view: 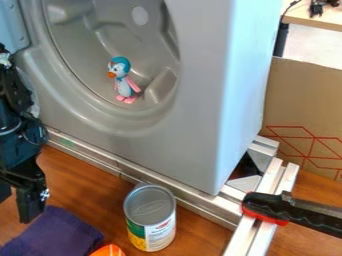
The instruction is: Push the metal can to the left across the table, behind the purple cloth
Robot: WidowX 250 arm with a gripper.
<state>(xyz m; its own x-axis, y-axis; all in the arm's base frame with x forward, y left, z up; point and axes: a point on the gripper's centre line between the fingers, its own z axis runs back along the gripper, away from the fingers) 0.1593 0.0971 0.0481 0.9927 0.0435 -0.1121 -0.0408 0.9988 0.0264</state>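
Your wooden tabletop runs in front of a big grey appliance shell, past the tool, with a cardboard sheet standing on the far side of the shell from it. The purple cloth is what you have nearest the tool, lying bunched on the wood just below it in the view. Next out, at the cloth's edge, you have something orange, cut off by the view's lower edge. The can stands upright to the right of the tool, beyond the cloth. Up and to the right of the tool, the toy penguin is upright in the shell's round hollow. Farther right from the tool, a black-and-red handle lies across the metal rails.

You can't tell how far open the tool is, but nothing shows in its hold. Your stage looks like the one before any grasp, with the tool placed beside the cloth. If the cloth is what you're after, the move calls for settling over a raised fold and lowering gently, clear of the orange thing; a flat part could slip away.
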